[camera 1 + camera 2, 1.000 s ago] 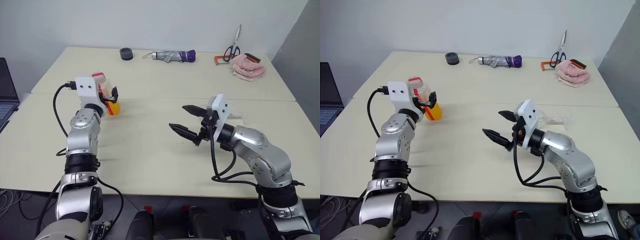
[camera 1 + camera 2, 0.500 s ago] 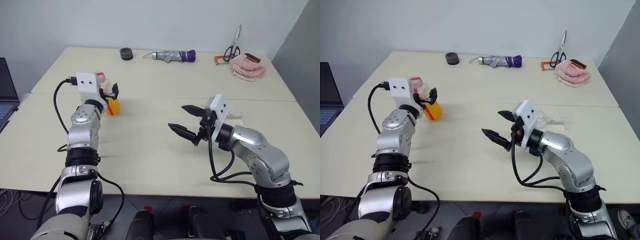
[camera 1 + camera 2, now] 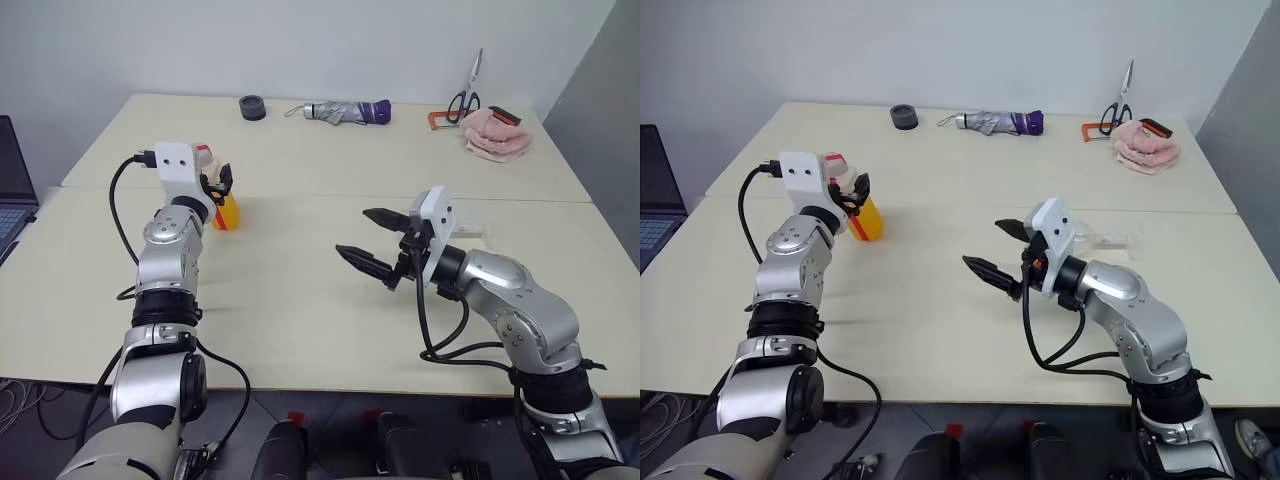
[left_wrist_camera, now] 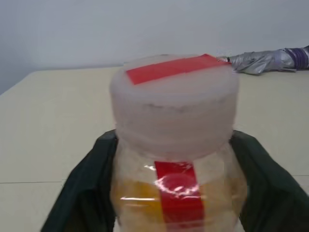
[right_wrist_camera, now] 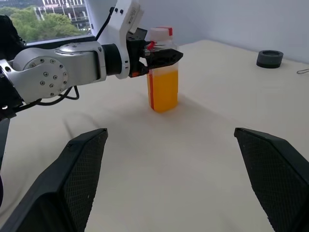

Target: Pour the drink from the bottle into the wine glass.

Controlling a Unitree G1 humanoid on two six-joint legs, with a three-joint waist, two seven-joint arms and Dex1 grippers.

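The bottle (image 3: 228,210) stands upright on the left part of the cream table (image 3: 300,290). It is clear plastic with a white cap, a red stripe and the orange drink (image 5: 164,92) in its lower half. My left gripper (image 3: 222,185) is shut on the bottle just under the cap; both black fingers (image 4: 84,193) press its sides. At the table's middle my right gripper (image 3: 353,232) hovers open and empty, pointing toward the bottle. The wine glass (image 3: 1112,240) shows faintly behind my right wrist, partly hidden; I cannot tell if it is upright.
Along the far edge lie a black roll (image 3: 253,107), a folded grey and purple umbrella (image 3: 348,111), scissors (image 3: 465,95), an orange-handled tool (image 3: 437,120) and a pink cloth (image 3: 495,135). A laptop (image 3: 10,190) sits past the left edge.
My left gripper's fingers have closed from wide open onto the bottle under its cap. The right arm has kept still.
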